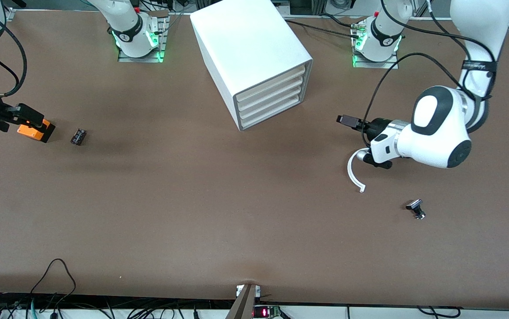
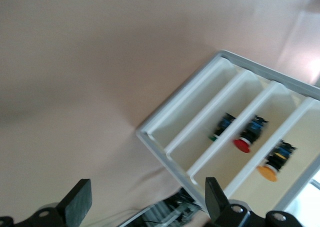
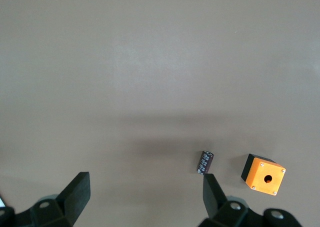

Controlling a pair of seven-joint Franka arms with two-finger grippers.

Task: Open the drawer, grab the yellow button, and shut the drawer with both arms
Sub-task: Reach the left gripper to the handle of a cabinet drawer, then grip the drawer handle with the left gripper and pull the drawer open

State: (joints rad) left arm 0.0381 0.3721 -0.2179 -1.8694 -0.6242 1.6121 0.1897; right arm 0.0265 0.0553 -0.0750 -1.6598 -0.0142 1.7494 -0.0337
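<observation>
The white cabinet [image 1: 254, 53] stands between the arm bases, its four drawers open at the front. The top drawer [image 1: 271, 82] also shows in the left wrist view [image 2: 296, 146], and the button [image 2: 275, 163] with the orange-yellow cap lies inside it. My left gripper [image 1: 345, 119] is open and empty, level with the drawer fronts and a short way off toward the left arm's end; its jaws [image 2: 147, 202] stand wide apart. My right gripper [image 1: 28, 117] is open and empty [image 3: 145, 193], high over the table at the right arm's end, by the orange cube [image 1: 37, 131].
The orange cube with a hole [image 3: 263, 174] and a small dark flat piece [image 1: 78, 136] [image 3: 205, 163] lie near the right gripper. Buttons with a red cap [image 2: 243, 145] and a green cap [image 2: 214, 136] sit in lower drawers. A small black-and-silver part [image 1: 416, 209] lies nearer the front camera than the left arm.
</observation>
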